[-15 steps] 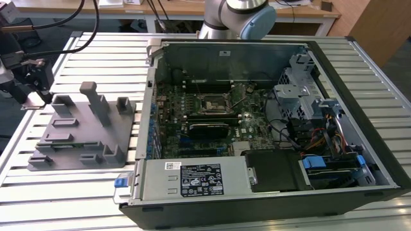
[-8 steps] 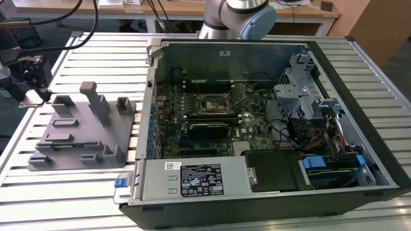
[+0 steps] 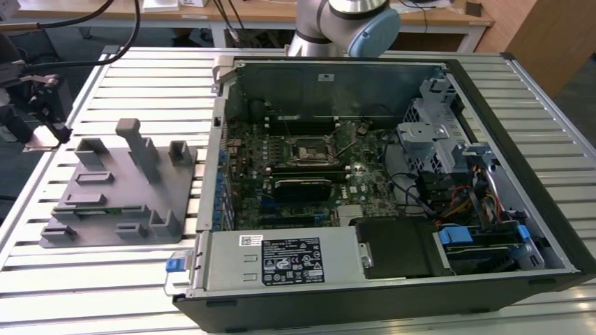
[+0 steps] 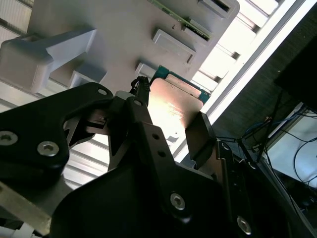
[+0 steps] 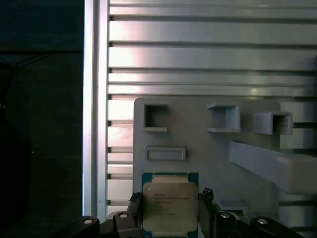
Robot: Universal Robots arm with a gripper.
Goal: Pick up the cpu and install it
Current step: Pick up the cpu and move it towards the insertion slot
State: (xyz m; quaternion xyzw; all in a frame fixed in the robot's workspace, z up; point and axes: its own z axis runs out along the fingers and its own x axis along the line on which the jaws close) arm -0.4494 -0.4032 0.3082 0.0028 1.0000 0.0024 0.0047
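- Clamping the cpu by two opposite edges, the gripper has a black finger against each side of the chip. The chip's silvery top faces the first wrist view, with a green rim round it.
- In the exterior view the gripper hangs at that view's far left, over the edge of the table and near the grey fixture.
- The table is a bed of pale aluminium slats with dark grooves between them. The slats catch bright glare in both wrist views.
- The fixture lies flat on the slats and carries upright posts and shallow rectangular pockets.
- An open computer case lies on its side toward the exterior view's right. Its motherboard is exposed, with the socket frame near the board's middle.
- The arm's base rises behind the case and has a pale blue cap.
- Beyond the table stand wooden desks with cables hanging. Dark floor lies off the table's edge.
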